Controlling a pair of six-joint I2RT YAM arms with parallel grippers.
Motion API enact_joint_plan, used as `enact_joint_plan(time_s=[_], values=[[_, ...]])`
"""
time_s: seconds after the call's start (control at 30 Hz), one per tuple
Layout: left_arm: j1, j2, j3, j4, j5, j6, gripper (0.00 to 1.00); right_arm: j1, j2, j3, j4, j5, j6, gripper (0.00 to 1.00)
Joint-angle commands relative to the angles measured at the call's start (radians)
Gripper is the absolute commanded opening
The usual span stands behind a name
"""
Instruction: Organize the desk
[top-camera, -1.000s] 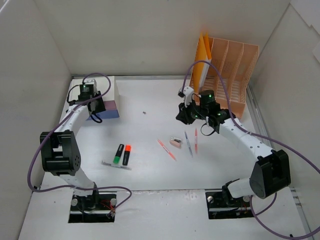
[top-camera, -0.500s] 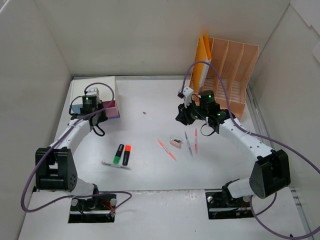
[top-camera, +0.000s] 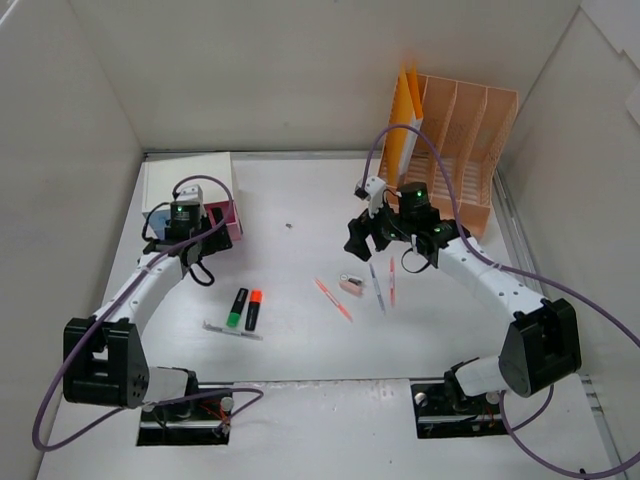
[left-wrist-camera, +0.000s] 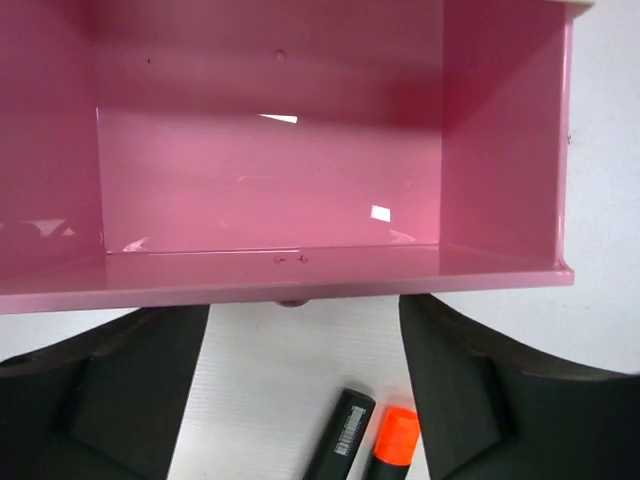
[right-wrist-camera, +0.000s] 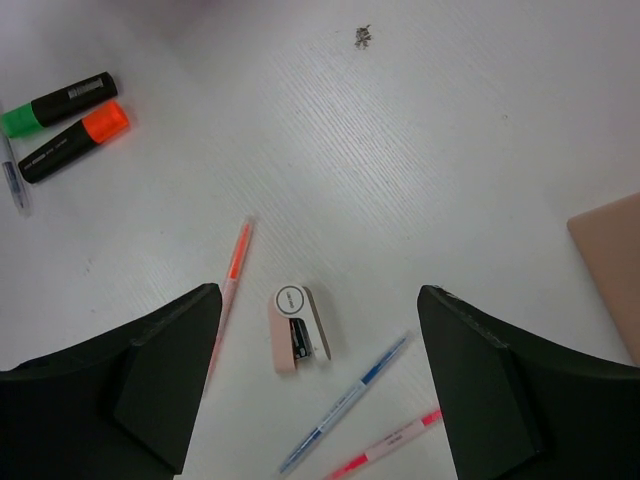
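White desk (top-camera: 300, 190) filling the walled floor of the top view, both arm bases at 6 o'clock. At 10 o'clock, a white drawer box (top-camera: 190, 172) with its pink drawer (left-wrist-camera: 270, 180) pulled out and bare inside. Left gripper (left-wrist-camera: 303, 325) just in front of the drawer's lip, jaws spread wide, nothing between them; a small bump under the lip, perhaps a knob. Toward 5 o'clock of that gripper in the top view, green highlighter (top-camera: 237, 307) and orange highlighter (top-camera: 253, 309) side by side, a clear pen (top-camera: 232, 330) just below. Right gripper (right-wrist-camera: 315, 300) above the desk's middle, jaws likewise wide apart and empty, hovering over a peach stapler (right-wrist-camera: 298, 328). Around the stapler, none touching it: an orange pen (right-wrist-camera: 233, 268) at its 8 o'clock, a blue pen (right-wrist-camera: 345, 400) and a pink pen (right-wrist-camera: 390, 440) at its 4 o'clock. Dark speck (top-camera: 288, 226) at 10 o'clock of the centre. Peach file rack (top-camera: 465, 150) at 2 o'clock against the wall, orange folders (top-camera: 405, 125) in its left slot, the right arm's purple cable crossing in front.
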Motion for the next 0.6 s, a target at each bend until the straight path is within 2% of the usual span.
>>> enact_joint_plan(time_s=[0.0,0.07,0.13,0.23,0.27,0.3,0.33,0.4,0.43,0.47,0.53,0.57], values=[[-0.016,-0.062,0.046,-0.002,-0.005,-0.022,0.77,0.004,-0.022,0.002,0.036,-0.033,-0.024,0.78],[-0.017,-0.102,0.046,-0.023,-0.005,-0.021,0.82,0.006,-0.024,0.0,0.019,-0.048,-0.044,0.8],[-0.017,-0.154,0.041,-0.034,-0.004,-0.021,0.84,0.014,-0.016,0.009,-0.033,-0.054,-0.087,0.83],[-0.017,-0.226,0.032,-0.072,-0.005,-0.012,0.85,0.038,0.024,0.034,-0.136,-0.032,-0.17,0.75],[-0.017,-0.246,0.027,-0.095,-0.002,-0.007,0.85,0.044,0.046,0.037,-0.156,-0.022,-0.187,0.71],[-0.017,-0.271,0.021,-0.104,0.01,-0.01,0.84,0.047,0.059,0.04,-0.186,0.002,-0.219,0.6],[-0.017,-0.323,0.012,-0.112,0.016,-0.013,0.83,0.066,0.068,0.037,-0.193,0.018,-0.228,0.53],[-0.017,-0.375,-0.014,-0.144,0.042,-0.024,0.77,0.079,0.097,0.034,-0.208,0.06,-0.263,0.38],[-0.017,-0.432,-0.031,-0.169,0.052,-0.041,0.62,0.099,0.116,0.034,-0.213,0.088,-0.279,0.38],[-0.017,-0.458,-0.039,-0.183,0.055,-0.041,0.55,0.104,0.128,0.039,-0.216,0.1,-0.286,0.42],[-0.017,-0.541,-0.057,-0.224,0.056,-0.074,0.51,0.136,0.155,0.049,-0.223,0.131,-0.294,0.56],[-0.017,-0.567,-0.077,-0.236,0.056,-0.087,0.56,0.147,0.186,0.063,-0.224,0.156,-0.302,0.67]])
